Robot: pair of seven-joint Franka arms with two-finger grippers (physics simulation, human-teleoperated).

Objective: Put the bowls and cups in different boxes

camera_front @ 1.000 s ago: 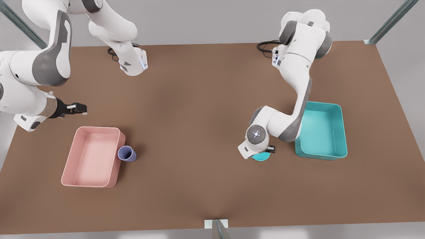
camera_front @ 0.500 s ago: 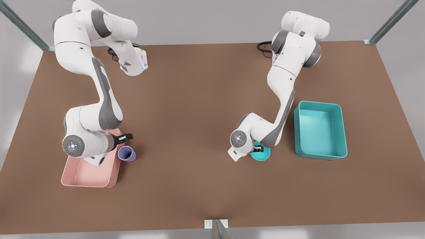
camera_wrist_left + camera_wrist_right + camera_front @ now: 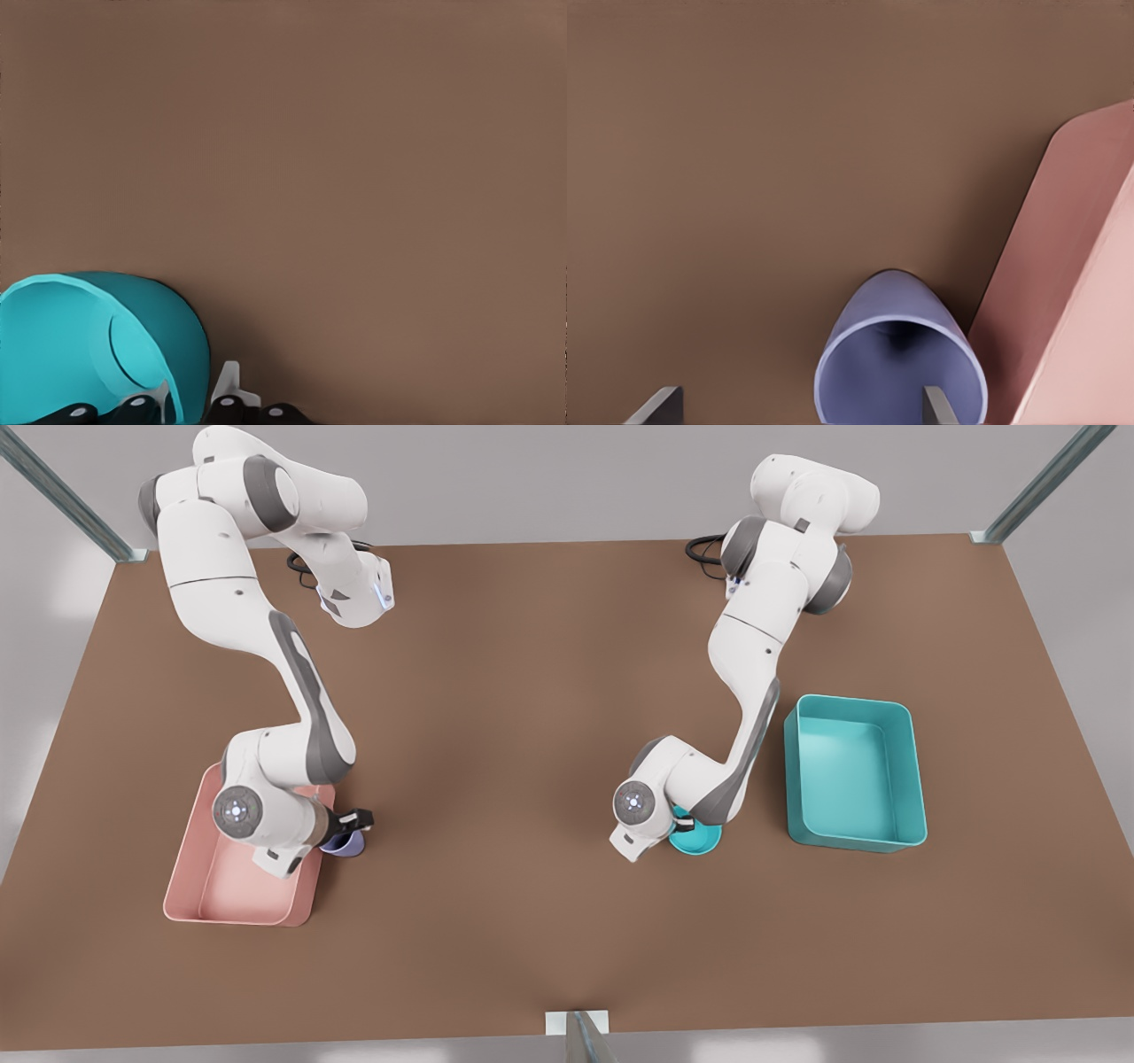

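The cup (image 3: 899,363) stands on the table (image 3: 532,735), just beside the pink box (image 3: 199,877). The right gripper (image 3: 802,405) straddles its rim with fingers spread wide; close only once centred. The bowl (image 3: 93,345) sits near the teal box (image 3: 855,771); the left gripper (image 3: 190,403) brackets its wall, fingers narrow, apparently pinching it. Lift vertically.

desk (image 3: 549,717): brown, fills frame centre | black cables (image 3: 704,547): upper centre-right, on desk far edge | metal struts (image 3: 1036,487): upper corners
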